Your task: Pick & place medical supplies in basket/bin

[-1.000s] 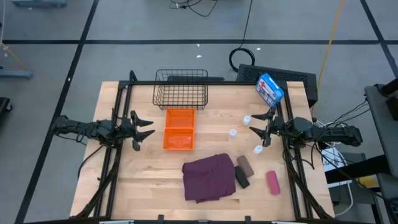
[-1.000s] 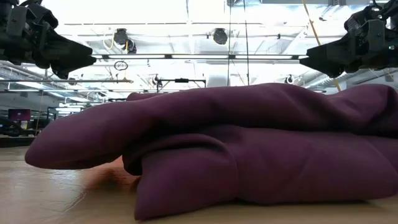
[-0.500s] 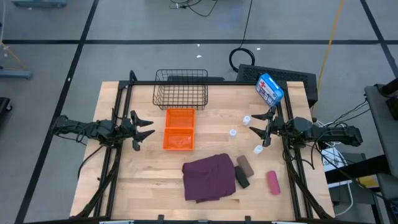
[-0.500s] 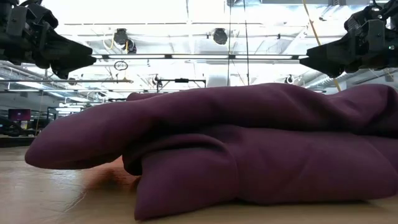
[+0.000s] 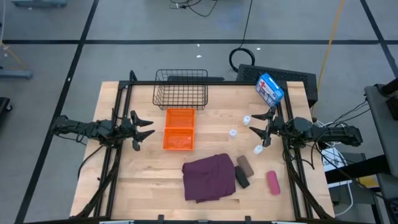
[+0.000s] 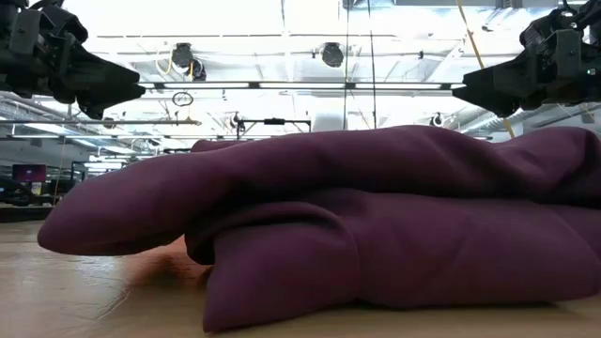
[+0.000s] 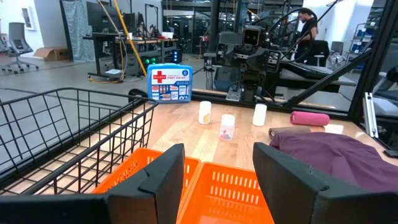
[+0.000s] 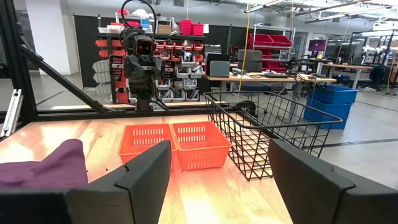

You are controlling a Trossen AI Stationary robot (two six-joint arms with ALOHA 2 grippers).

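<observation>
Awaiting start: black wire-mesh basket (image 5: 181,88) and orange two-compartment plastic bin (image 5: 180,129) both lying empty. Purple-maroon cloth (image 5: 209,177), brown, black, pink rolls, three white vials all resting on wooden surface (image 5: 124,174). Left claw (image 5: 144,129), right claw (image 5: 258,127) hovering wide, holding nothing.

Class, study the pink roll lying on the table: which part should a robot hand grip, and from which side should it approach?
Grip the pink roll across its narrow middle, coming straight down from above. It lies flat with bare table around it, so the fingers should fit either side. The right hand is nearer.
</observation>
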